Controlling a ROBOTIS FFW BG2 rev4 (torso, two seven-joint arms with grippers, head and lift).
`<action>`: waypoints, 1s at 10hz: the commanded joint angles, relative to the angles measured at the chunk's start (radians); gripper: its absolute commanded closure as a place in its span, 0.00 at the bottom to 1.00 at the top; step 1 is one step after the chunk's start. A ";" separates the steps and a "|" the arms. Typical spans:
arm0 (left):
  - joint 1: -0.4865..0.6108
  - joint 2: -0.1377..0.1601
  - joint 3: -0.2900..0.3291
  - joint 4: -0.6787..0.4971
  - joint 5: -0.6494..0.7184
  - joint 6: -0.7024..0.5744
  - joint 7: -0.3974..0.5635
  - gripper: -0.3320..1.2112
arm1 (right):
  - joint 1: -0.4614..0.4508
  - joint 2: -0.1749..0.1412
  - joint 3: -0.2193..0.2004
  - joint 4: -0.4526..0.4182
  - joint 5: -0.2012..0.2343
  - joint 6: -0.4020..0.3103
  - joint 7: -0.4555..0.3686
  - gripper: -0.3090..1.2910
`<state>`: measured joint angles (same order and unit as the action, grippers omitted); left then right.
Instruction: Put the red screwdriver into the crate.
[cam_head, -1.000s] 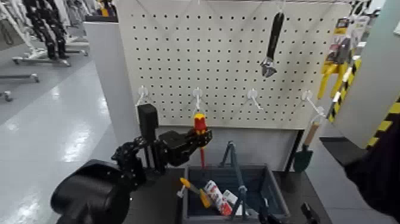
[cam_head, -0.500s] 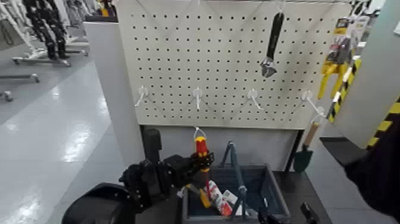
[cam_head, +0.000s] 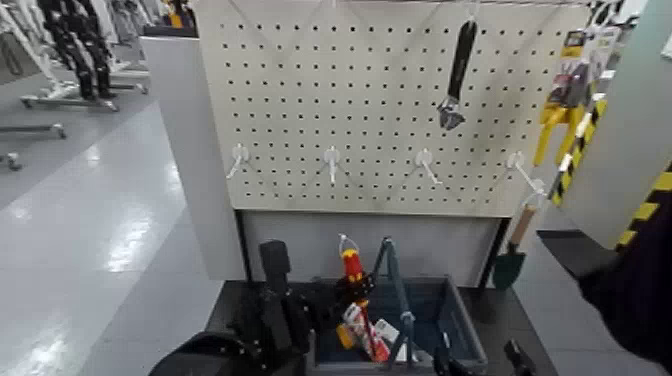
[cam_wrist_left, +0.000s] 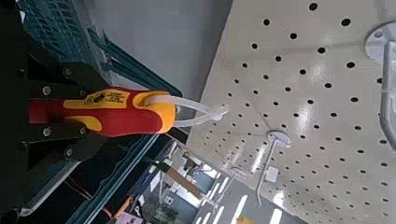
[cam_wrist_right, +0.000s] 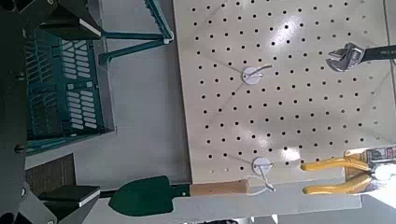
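Note:
The red screwdriver has a red handle with a yellow band and a white loop at its end. My left gripper is shut on its handle and holds it upright over the left part of the crate. The crate is a dark blue-grey slotted basket below the pegboard. In the left wrist view the handle lies between my dark fingers, with the crate wall behind. My right gripper is low at the crate's near right corner, fingers apart and empty.
In the crate lie an orange-yellow handled tool and a red-and-white tube; one loop handle stands upright. The pegboard holds a wrench, yellow pliers and bare hooks. A green trowel hangs at the right.
My left gripper has carried the red screwdriver down and to the right, away from the pegboard hook to above the crate. The right arm has not moved.

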<state>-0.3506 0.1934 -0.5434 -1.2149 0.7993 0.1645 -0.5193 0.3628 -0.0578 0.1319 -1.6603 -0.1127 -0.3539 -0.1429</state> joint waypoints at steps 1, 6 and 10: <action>-0.011 0.001 -0.125 0.083 0.212 -0.143 0.039 0.73 | -0.001 -0.002 0.000 0.002 -0.004 -0.002 -0.001 0.28; 0.021 0.009 -0.059 -0.006 0.150 -0.212 0.102 0.30 | 0.002 -0.002 -0.002 -0.001 -0.005 0.001 0.000 0.28; 0.075 0.024 0.031 -0.156 -0.068 -0.240 0.160 0.30 | 0.005 -0.001 -0.005 -0.004 -0.007 0.007 0.002 0.28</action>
<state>-0.2874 0.2151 -0.5258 -1.3481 0.7767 -0.0627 -0.3594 0.3675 -0.0587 0.1284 -1.6641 -0.1190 -0.3480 -0.1418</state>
